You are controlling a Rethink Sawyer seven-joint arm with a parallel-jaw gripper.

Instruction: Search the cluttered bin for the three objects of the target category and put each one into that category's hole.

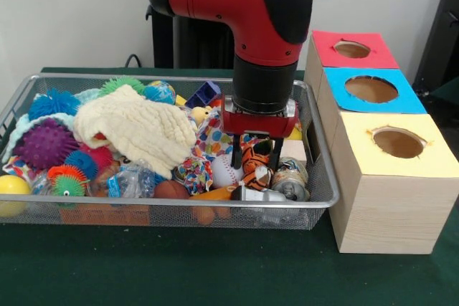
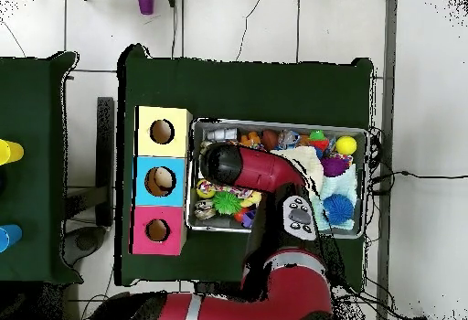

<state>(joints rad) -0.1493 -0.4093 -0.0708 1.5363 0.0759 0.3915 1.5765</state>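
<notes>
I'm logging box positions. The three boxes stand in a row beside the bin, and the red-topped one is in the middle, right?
Not quite: the blue-topped box is in the middle. The red-topped box is at one end and the yellow-topped box at the other, beside the bin. The front view shows it.

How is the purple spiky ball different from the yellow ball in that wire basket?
The purple spiky ball is covered in soft spikes; the yellow ball is smooth. The purple one looks larger and sits higher on the pile, partly under a cream cloth; the yellow one lies low in the basket's front corner. Both are round.
</notes>
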